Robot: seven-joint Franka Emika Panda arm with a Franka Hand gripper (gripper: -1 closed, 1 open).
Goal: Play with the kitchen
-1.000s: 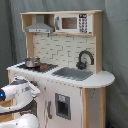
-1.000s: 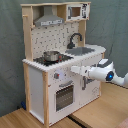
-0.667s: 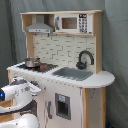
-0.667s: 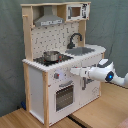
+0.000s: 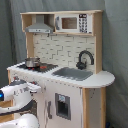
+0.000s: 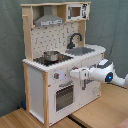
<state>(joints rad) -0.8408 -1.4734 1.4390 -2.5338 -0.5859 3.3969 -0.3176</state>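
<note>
White and light-wood, the kitchen [image 6: 52, 65] was seen standing upright on a wooden table [image 6: 15, 119] in both exterior views. The claw [image 6: 73, 74] was held against its front, near the knobs [image 6: 56, 76]; its opening could not be told.

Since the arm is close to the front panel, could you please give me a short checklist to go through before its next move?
1. Gripper near the knobs of the kitchen: ok.
2. Gripper touching a knob: cannot tell.
3. Oven door shut: ok.
4. Pot upright on the stovetop, away from the arm: ok.
5. Sink free of loose items: ok.
6. Faucet clear of the arm: ok.
</note>
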